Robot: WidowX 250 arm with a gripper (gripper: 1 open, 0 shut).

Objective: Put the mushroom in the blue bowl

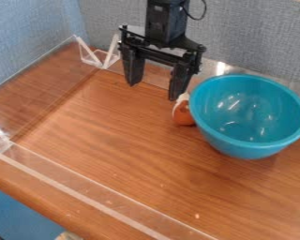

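The blue bowl [249, 114] is a deep, glossy teal bowl standing on the right side of the wooden table. A small cream and orange-tan mushroom [182, 112] lies on the wood, touching the bowl's left side. My black gripper [157, 87] hangs pointing down just left of and behind the mushroom. Its two fingers stand wide apart with nothing between them. The right finger [182, 84] ends just above the mushroom and hides part of it.
A clear plastic wall [46, 66] borders the table along its left and front edges. White brackets [109, 56] sit at the back corner near the blue-grey back wall. Bare wood [109, 131] lies left of the gripper.
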